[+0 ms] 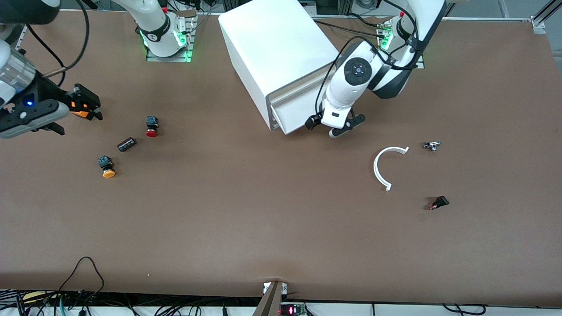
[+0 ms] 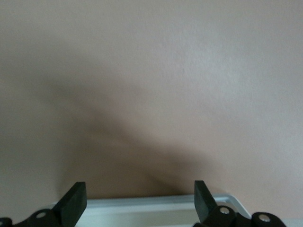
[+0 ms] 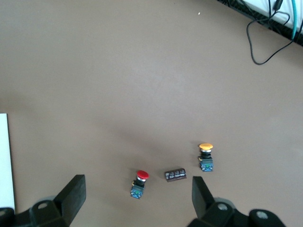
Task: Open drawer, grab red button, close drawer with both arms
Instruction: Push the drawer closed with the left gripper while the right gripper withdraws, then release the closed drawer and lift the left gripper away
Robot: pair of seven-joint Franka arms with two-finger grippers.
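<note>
My left gripper [image 1: 341,128] is spread wide at the drawer [image 1: 295,115] front.
Only my raised, wide right gripper [image 3: 137,196] sees the button [image 3: 138,183] on the table, at 9 o'clock from the cabinet [image 1: 281,52].

We see open brown table [image 1: 246,219] around red button [image 1: 152,126]; brown cylinder [image 1: 126,144] & orange button [image 1: 106,166] crowd its near side, toward right arm's end.

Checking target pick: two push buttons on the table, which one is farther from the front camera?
The red-capped button. It lies higher in the front view than the orange-yellow-capped button, with the dark brown cylinder between them.
</note>
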